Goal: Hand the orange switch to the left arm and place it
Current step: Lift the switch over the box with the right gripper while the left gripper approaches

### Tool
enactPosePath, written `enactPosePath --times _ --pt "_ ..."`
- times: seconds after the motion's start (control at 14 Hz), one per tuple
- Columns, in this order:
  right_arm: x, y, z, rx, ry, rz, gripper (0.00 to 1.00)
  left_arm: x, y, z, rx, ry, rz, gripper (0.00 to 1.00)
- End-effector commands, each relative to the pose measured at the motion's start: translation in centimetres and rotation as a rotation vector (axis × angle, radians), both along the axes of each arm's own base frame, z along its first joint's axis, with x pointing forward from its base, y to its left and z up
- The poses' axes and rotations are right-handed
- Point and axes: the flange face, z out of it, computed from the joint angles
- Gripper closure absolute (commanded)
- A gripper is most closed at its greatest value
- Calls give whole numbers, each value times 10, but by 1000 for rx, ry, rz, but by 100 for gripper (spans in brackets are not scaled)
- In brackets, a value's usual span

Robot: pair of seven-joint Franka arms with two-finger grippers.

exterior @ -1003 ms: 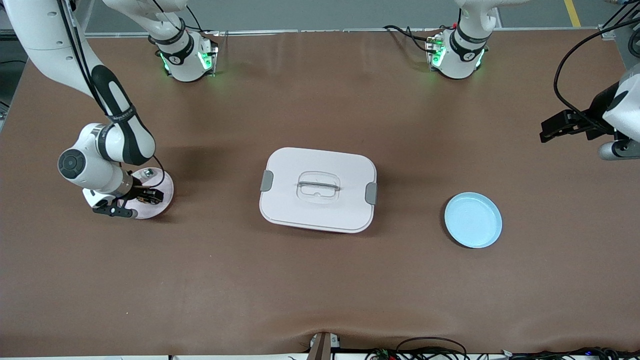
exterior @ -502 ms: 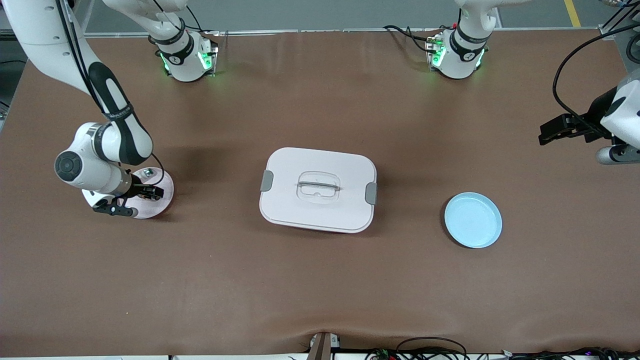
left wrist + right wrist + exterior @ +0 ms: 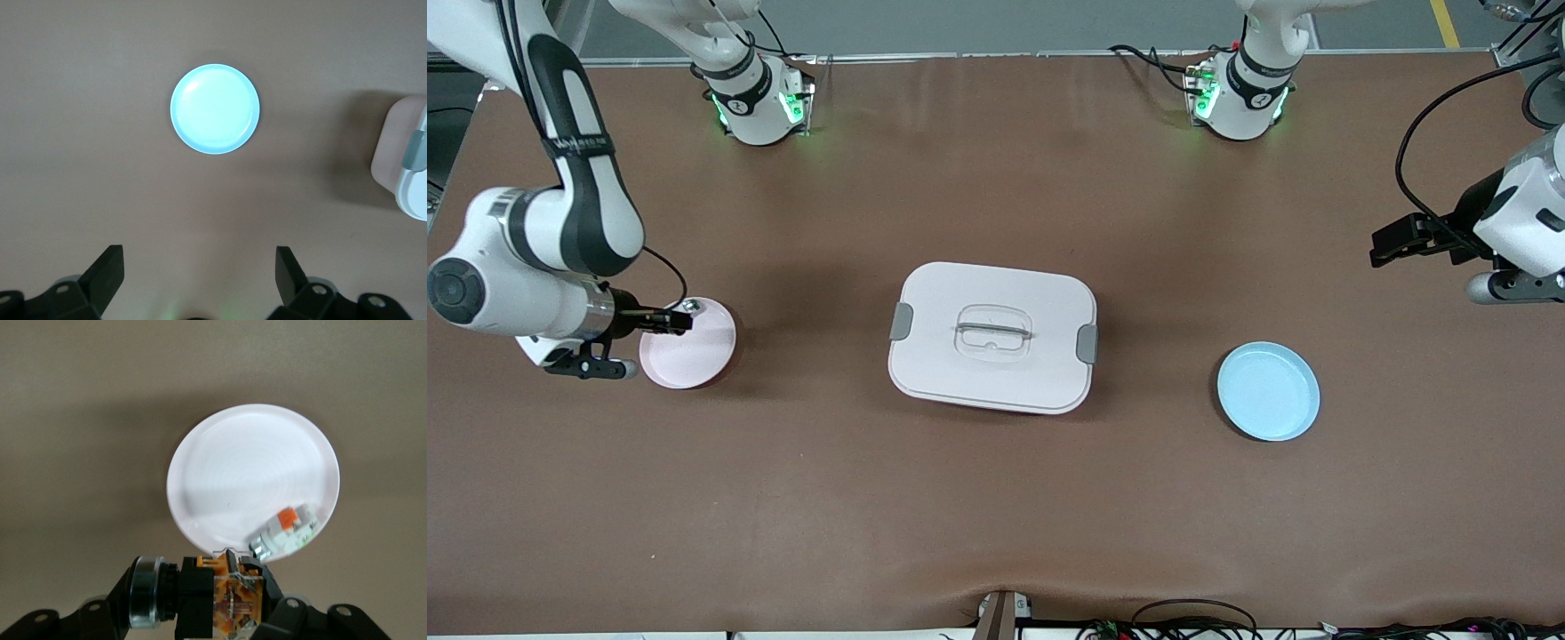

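My right gripper (image 3: pixel 669 321) is shut on the orange switch (image 3: pixel 223 600), a black body with a silver-ringed head and an orange block end. It holds the switch in the air over the edge of the pink plate (image 3: pixel 691 353). The right wrist view shows the plate (image 3: pixel 247 473) below the held switch. The white box (image 3: pixel 992 336) with grey latches sits mid-table. My left gripper (image 3: pixel 1392 242) is open and empty, up over the table at the left arm's end. Its fingers (image 3: pixel 107 270) show wide apart in the left wrist view.
A silvery-white small part with an orange bit (image 3: pixel 288 532) lies on the pink plate near its rim; it also shows in the front view (image 3: pixel 691 308). A blue plate (image 3: pixel 1268 391) lies toward the left arm's end; it shows in the left wrist view (image 3: pixel 215 109), with the box's corner (image 3: pixel 403 160).
My right gripper has risen off the pink plate with the orange switch in it and drawn back toward the right arm's end. My left gripper has shifted slightly toward the box.
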Motion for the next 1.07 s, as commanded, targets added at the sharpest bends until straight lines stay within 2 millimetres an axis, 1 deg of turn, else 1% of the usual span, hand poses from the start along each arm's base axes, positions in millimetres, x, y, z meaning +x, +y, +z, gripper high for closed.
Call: enactPosePath --times 0.0,0.14,0.21,0.36,0.43,0.64,0.79,0.86,0.93,1.0 --pt "8 27 41 -42 67 -32 72 7 -1 -4 -52 0 -5 0" --pt "9 62 74 -93 121 -88 72 16 -6 -24 -117 37 -5 0" --pt "7 82 89 -117 144 -116 72 16 -14 -25 -131 42 -15 0" --pt "-3 128 108 -169 185 -185 72 12 -39 -22 -173 45 -53 0" --pt "-8 153 117 -192 198 -231 72 10 -46 -18 -213 44 -57 0" --pt "-29 239 142 -190 221 -409 72 8 -65 -15 -400 70 -51 0" --pt "-47 302 156 -193 222 -520 72 8 -77 -17 -503 94 -49 0" --pt "-59 333 164 -188 223 -562 72 8 -84 -19 -545 109 -49 0" --pt "-68 359 172 -177 227 -617 72 8 -91 -25 -581 115 -43 0" --pt "-74 381 177 -160 222 -676 72 7 -100 -30 -610 120 -39 0"
